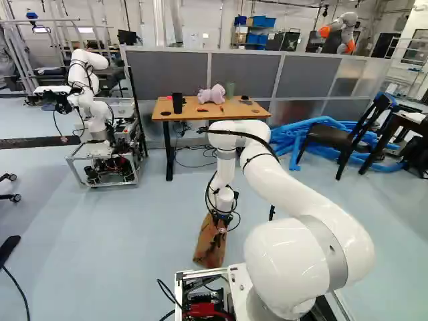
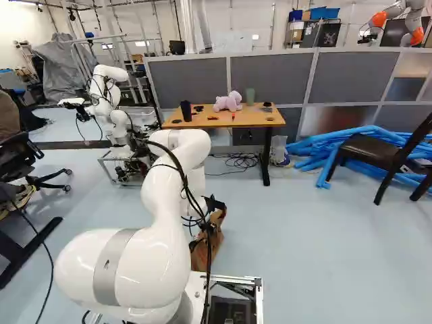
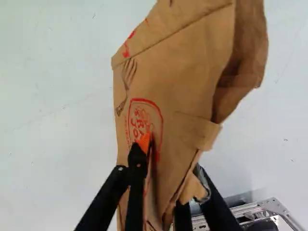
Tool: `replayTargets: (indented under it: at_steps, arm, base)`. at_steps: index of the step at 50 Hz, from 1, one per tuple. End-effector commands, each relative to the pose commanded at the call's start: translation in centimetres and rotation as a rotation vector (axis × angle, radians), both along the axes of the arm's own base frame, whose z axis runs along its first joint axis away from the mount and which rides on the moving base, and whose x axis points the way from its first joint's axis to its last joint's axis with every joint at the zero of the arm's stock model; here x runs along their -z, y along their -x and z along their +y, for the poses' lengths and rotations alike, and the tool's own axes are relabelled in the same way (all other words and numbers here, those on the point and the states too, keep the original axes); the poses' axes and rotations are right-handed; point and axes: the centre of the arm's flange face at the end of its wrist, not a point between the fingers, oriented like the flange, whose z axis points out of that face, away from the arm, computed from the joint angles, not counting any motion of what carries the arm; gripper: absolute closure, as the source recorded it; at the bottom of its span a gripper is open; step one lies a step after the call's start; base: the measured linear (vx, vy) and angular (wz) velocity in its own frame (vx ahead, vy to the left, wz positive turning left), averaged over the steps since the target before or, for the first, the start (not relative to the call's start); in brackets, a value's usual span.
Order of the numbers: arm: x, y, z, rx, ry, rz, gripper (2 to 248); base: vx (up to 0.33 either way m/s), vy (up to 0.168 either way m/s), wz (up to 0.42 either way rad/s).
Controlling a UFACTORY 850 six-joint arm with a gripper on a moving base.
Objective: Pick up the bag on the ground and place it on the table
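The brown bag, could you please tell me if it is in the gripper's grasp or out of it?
In: the wrist view shows the brown bag creased between both fingers of the gripper.

Grey partition (image 1: 243,72), pale blue floor (image 1: 120,234)

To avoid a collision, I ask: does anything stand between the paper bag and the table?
Nothing visible stands between the paper bag, held by the tool, and the table. Cables lie under the table; a pink toy sits on it.
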Motion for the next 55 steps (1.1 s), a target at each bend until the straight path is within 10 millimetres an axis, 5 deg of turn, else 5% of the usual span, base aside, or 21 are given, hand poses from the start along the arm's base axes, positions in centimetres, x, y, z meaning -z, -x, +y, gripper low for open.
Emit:
replayTargets:
  at_steps: [3, 4, 9, 10, 25, 55]
  arm:
    - [0.0, 0.0, 0.0, 0.0, 0.0, 0.0, 175]
    - [0.0, 0.0, 0.0, 0.0, 0.0, 0.0, 212]
    - [0.0, 0.0, 0.0, 0.0, 0.0, 0.0, 212]
    - [0.0, 0.0, 0.0, 0.0, 0.0, 0.0, 229]
    - [-0.2, 0.0, 0.0, 0.0, 0.0, 0.0, 229]
    - [-4.5, 0.1, 0.0, -0.002, -0.001, -0.01, 229]
  base:
    - [0.0, 0.0, 0.0]
    - [0.0, 0.0, 0.0]
    - [0.0, 0.0, 0.0]
    - [0.0, 0.0, 0.0]
    - [0.0, 0.0, 0.0]
    - [0.0, 0.0, 0.0]
